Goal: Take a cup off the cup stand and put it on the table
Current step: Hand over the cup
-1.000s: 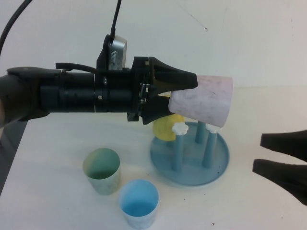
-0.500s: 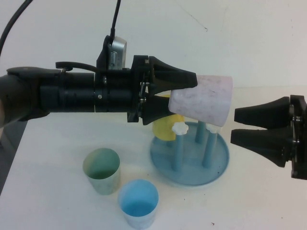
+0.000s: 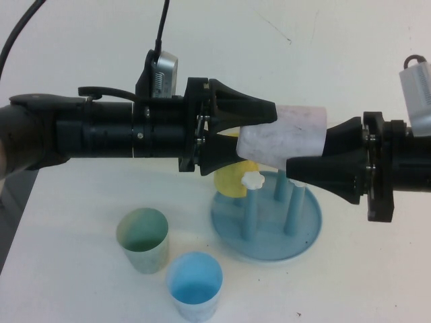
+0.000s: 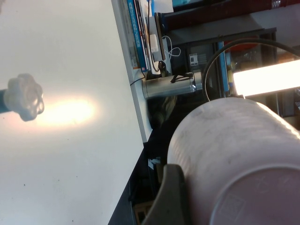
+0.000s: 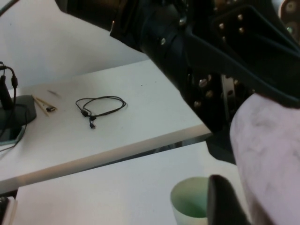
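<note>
Since a second ago my right gripper (image 3: 306, 158) has come in from the desk's right edge and now has its fingers astride the wall at the wide mouth end of the cup (image 3: 286, 141), one inside and one outside; I can't tell whether they touch it. My left gripper (image 3: 259, 131) has not moved: it holds the cup's narrow bottom end, one finger above and one below, with the cup lying sideways in the air. I see the cup between the two grippers, lifted clear above the cup stand (image 3: 266, 232), which sits on the table (image 3: 81, 282) near the middle. On the stand, a yellow cup (image 3: 232, 180) hangs on a peg under the left gripper. Toward the near edge, left of the stand, a green cup (image 3: 143, 240) and a blue cup (image 3: 194, 285) stand upright, side by side.
</note>
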You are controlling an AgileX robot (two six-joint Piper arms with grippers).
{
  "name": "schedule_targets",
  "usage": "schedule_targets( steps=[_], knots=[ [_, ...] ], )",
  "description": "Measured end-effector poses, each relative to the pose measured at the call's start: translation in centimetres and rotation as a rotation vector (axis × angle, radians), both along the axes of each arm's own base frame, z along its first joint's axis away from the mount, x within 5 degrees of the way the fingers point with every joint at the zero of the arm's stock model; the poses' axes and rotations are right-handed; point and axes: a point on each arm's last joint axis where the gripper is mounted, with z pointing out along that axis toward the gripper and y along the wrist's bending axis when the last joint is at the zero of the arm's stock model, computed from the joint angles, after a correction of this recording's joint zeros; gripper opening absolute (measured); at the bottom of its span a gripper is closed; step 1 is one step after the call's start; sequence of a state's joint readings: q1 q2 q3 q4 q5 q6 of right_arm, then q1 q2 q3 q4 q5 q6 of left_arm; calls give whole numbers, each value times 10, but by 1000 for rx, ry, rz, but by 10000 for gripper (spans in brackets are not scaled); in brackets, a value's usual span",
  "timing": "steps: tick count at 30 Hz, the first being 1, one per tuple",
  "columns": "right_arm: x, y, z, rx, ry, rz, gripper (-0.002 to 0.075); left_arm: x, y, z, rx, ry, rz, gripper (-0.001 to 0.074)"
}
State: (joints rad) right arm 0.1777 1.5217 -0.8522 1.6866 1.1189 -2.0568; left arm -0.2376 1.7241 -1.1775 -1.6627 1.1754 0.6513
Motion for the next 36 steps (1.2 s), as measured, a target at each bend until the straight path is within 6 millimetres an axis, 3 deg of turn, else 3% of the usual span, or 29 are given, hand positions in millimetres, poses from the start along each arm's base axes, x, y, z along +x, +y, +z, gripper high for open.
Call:
schedule_targets(
  steps=[5,8,25,30,36],
  knots=[
    [4,3,2,-7,23,-20,84,0,0,0,-1,0,3,561],
    [2,4,2,4,45,-7,41,0,0,1,-8,-5,4,561],
    [3,5,1,5,66,-9,27,1,0,2,-2,-89,5,561],
    [3,5,1,2,62,-12,26,3,1,7,5,-128,2,665],
    [0,3,7,0,59,-31,26,14,22,11,7,-142,62,687]
  ],
)
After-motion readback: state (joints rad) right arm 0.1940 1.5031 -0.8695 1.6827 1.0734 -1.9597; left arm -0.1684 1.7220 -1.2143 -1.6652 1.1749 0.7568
